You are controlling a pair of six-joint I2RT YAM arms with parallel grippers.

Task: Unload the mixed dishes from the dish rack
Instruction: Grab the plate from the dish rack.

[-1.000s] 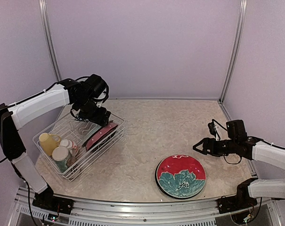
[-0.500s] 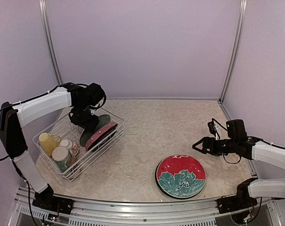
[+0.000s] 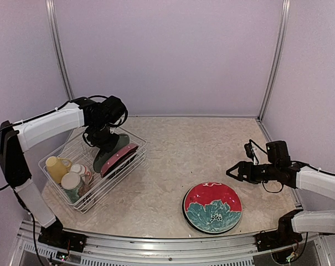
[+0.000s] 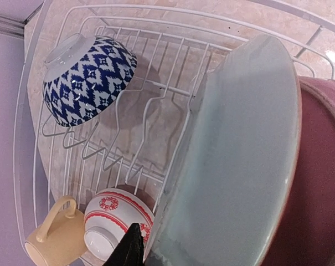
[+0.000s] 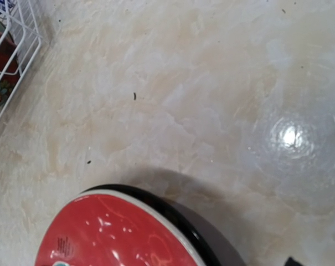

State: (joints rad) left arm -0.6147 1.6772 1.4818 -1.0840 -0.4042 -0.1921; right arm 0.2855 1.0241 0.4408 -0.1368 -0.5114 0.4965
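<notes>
White wire rack (image 3: 120, 174): a pale green plate (image 4: 233, 166) beside a dusky pink plate (image 4: 322, 183), a diamond-patterned bowl (image 4: 89, 77) in navy and white, a white bowl (image 4: 114, 219) banded with red medallions, and a yellow mug (image 4: 53, 239). On the beige, marble-veined table (image 3: 173, 144), a black-rimmed red plate (image 3: 212, 206) carries teal leaves and a white flower speckled black. The walls (image 3: 167, 55) are lilac. The left arm (image 3: 45, 124) and right arm (image 3: 322, 183) are white with black joints.

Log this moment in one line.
left gripper closing on pale green plate in dish rack | right gripper open near red plate on table
</notes>
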